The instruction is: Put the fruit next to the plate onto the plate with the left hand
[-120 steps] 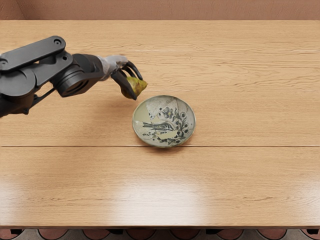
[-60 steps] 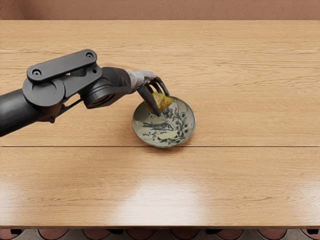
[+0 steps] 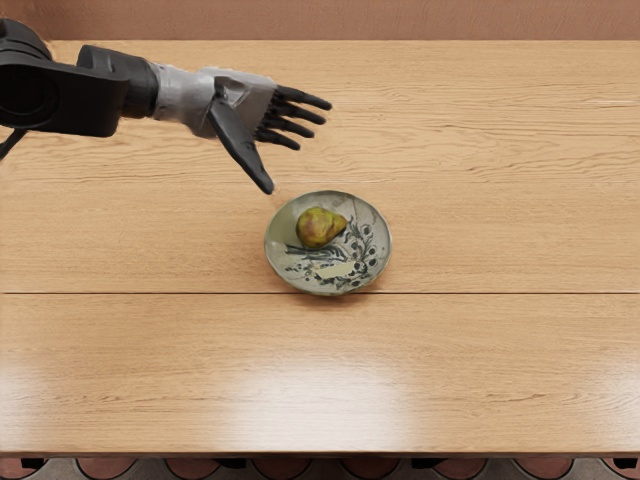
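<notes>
Fingers [image 3: 300, 100] of my left hand [image 3: 250, 110] spread wide, holding nothing; rounded yellow-green pear [image 3: 319, 226] rests on the glazed, patterned plate [image 3: 370, 250].

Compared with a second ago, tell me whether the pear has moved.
Yes. The pear moved right and down in the picture, from up-left of the plate onto it; the left robot hand, open, no longer holds it.

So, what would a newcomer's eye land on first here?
The pear sits on the patterned plate near the middle of the table, toward the plate's upper left. Above and left of it, the left hand hangs open, fingers spread, holding nothing.
</notes>
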`<action>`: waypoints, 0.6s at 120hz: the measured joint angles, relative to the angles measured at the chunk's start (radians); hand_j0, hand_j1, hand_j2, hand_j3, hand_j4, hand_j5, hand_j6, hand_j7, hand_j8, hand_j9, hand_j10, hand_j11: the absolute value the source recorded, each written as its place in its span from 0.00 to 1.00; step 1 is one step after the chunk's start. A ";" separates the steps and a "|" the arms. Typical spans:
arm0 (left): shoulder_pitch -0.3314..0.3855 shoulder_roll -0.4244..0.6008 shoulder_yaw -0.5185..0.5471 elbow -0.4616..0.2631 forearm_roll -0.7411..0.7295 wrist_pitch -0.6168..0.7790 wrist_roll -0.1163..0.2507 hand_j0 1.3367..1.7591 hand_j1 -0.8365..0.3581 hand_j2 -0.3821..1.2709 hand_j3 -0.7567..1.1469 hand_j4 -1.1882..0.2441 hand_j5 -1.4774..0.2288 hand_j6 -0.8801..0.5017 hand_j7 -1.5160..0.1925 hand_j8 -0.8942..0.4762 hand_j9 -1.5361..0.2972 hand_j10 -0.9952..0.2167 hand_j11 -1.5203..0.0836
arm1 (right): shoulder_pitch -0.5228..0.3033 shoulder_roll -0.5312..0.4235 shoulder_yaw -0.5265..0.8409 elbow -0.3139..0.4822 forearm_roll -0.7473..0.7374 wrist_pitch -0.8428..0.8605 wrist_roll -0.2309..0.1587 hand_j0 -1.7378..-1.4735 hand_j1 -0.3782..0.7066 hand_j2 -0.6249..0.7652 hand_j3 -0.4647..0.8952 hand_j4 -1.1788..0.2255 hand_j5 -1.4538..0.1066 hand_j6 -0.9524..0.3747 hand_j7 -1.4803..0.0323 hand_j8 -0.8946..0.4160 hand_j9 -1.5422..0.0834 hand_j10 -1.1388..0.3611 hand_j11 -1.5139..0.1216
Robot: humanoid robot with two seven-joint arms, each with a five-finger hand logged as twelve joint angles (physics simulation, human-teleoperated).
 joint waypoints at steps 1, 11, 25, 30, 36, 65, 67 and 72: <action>0.004 0.004 -0.003 0.000 -0.012 -0.001 0.000 0.76 0.95 0.25 0.40 0.79 0.82 0.61 0.85 0.62 0.80 0.78 0.90 | 0.000 0.000 0.000 0.000 0.000 0.000 0.000 0.30 0.05 0.45 0.34 0.82 0.91 0.70 0.96 0.67 0.93 0.74 0.91; 0.075 0.015 -0.021 0.001 -0.093 -0.009 0.000 0.76 0.96 0.24 0.40 0.80 0.83 0.62 0.86 0.63 0.81 0.79 0.92 | 0.000 0.000 0.000 0.000 0.000 0.000 0.000 0.30 0.05 0.45 0.34 0.82 0.91 0.70 0.96 0.67 0.93 0.74 0.91; 0.170 0.036 -0.034 0.001 -0.139 -0.013 0.000 0.76 0.97 0.24 0.40 0.81 0.85 0.62 0.87 0.64 0.82 0.80 0.93 | 0.000 0.000 0.000 0.000 0.000 0.000 0.000 0.30 0.05 0.45 0.34 0.82 0.91 0.70 0.96 0.67 0.93 0.75 0.91; 0.181 0.055 -0.035 0.001 -0.149 -0.014 0.000 0.76 0.97 0.24 0.40 0.81 0.85 0.62 0.87 0.64 0.82 0.80 0.93 | 0.000 0.000 0.000 0.000 0.000 0.000 0.000 0.30 0.05 0.45 0.34 0.82 0.91 0.70 0.96 0.67 0.93 0.74 0.91; 0.190 0.084 -0.037 0.001 -0.165 -0.014 0.000 0.76 0.97 0.24 0.40 0.82 0.85 0.63 0.87 0.64 0.82 0.81 0.93 | 0.000 0.000 0.000 0.000 0.000 0.000 0.000 0.30 0.05 0.45 0.34 0.82 0.91 0.70 0.96 0.67 0.93 0.74 0.91; 0.227 0.265 -0.037 0.001 -0.272 -0.015 0.000 0.76 0.98 0.23 0.40 0.82 0.86 0.63 0.88 0.65 0.83 0.81 0.94 | 0.000 0.000 0.000 0.000 0.000 0.000 0.000 0.30 0.05 0.45 0.34 0.82 0.91 0.70 0.96 0.67 0.93 0.74 0.91; 0.234 0.275 -0.037 0.001 -0.278 -0.015 0.000 0.76 0.98 0.23 0.40 0.82 0.86 0.63 0.88 0.65 0.83 0.81 0.94 | 0.000 0.000 0.000 0.000 0.000 0.000 0.000 0.30 0.05 0.45 0.34 0.82 0.91 0.70 0.96 0.67 0.93 0.74 0.91; 0.239 0.303 -0.036 0.001 -0.288 -0.015 0.000 0.76 0.98 0.23 0.40 0.82 0.86 0.63 0.88 0.65 0.83 0.81 0.94 | 0.000 0.000 0.000 0.000 0.000 0.000 0.000 0.30 0.05 0.45 0.34 0.82 0.91 0.70 0.96 0.67 0.93 0.74 0.91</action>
